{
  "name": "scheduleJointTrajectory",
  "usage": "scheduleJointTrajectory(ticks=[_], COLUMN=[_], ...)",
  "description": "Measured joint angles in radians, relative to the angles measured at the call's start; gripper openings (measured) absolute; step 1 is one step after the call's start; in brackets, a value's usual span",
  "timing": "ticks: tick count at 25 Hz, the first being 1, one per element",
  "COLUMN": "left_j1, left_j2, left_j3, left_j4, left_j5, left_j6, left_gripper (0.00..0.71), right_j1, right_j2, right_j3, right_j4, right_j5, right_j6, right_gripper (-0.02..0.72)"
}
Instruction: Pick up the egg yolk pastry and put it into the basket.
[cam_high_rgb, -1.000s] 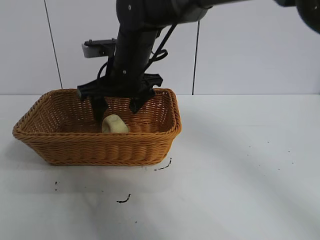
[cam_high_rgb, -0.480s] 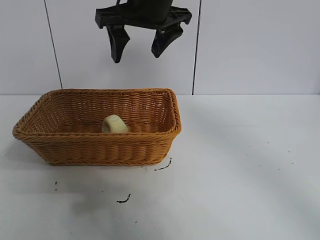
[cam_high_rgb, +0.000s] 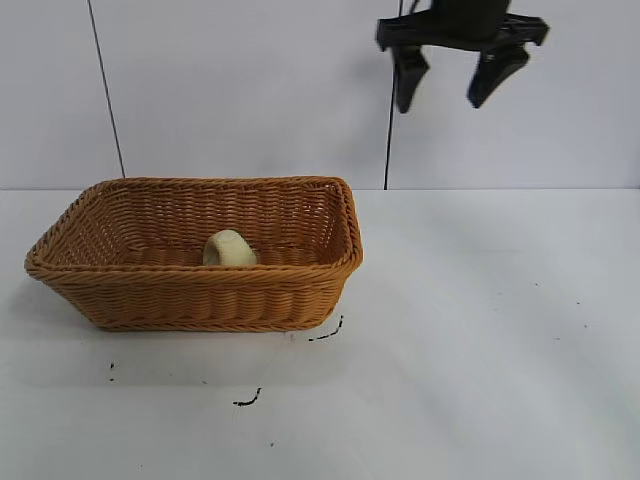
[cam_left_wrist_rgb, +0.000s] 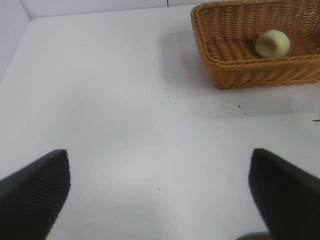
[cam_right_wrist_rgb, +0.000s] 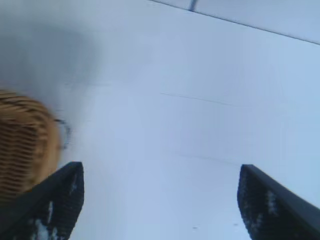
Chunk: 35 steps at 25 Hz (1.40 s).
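The egg yolk pastry (cam_high_rgb: 229, 248) lies inside the orange-brown wicker basket (cam_high_rgb: 200, 300) on the left of the white table, touched by no gripper. My right gripper (cam_high_rgb: 440, 105) hangs high above the table, up and to the right of the basket, open and empty. In the right wrist view its gripper (cam_right_wrist_rgb: 162, 200) is wide open over bare table, with the basket's edge (cam_right_wrist_rgb: 25, 145) at one side. My left gripper (cam_left_wrist_rgb: 160, 200) is open and empty, far from the basket (cam_left_wrist_rgb: 250, 75); the pastry (cam_left_wrist_rgb: 272, 43) shows inside it. The left gripper is out of the exterior view.
Small black marks (cam_high_rgb: 248, 400) lie on the white table in front of the basket, one (cam_high_rgb: 327, 333) at its front right corner. A white wall with dark vertical seams (cam_high_rgb: 105, 90) stands behind.
My right gripper has risen out of the basket and moved up and to the right, open. The pastry stays in the basket, unmoved.
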<state>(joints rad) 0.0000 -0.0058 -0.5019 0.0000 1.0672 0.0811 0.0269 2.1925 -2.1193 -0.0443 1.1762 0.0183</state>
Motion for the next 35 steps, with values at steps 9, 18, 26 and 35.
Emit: scheduleJointTrajectory(ticks=[9,18,26,35], left_j1=[0.0,0.0,0.0,0.0], left_j2=[0.0,0.0,0.0,0.0], left_j3=[0.0,0.0,0.0,0.0], left_j4=[0.0,0.0,0.0,0.0], left_j5=[0.0,0.0,0.0,0.0], left_j6=[0.0,0.0,0.0,0.0], left_gripper=[0.697,0.697,0.697,0.697], right_j1=[-0.029,-0.029,-0.029,-0.029], right_j2=[-0.016,-0.273,-0.733,-1.333], right_j3=[0.017,0.349,0.835,1.368], right_j4=[0.044,0.056,0.056,0.061], right_j5=[0.037,0.035,0.035,-0.113], right_j6=[0.0,0.0,-0.024,-0.045], right_gripper=[0.603,0.603,0.603,0.603])
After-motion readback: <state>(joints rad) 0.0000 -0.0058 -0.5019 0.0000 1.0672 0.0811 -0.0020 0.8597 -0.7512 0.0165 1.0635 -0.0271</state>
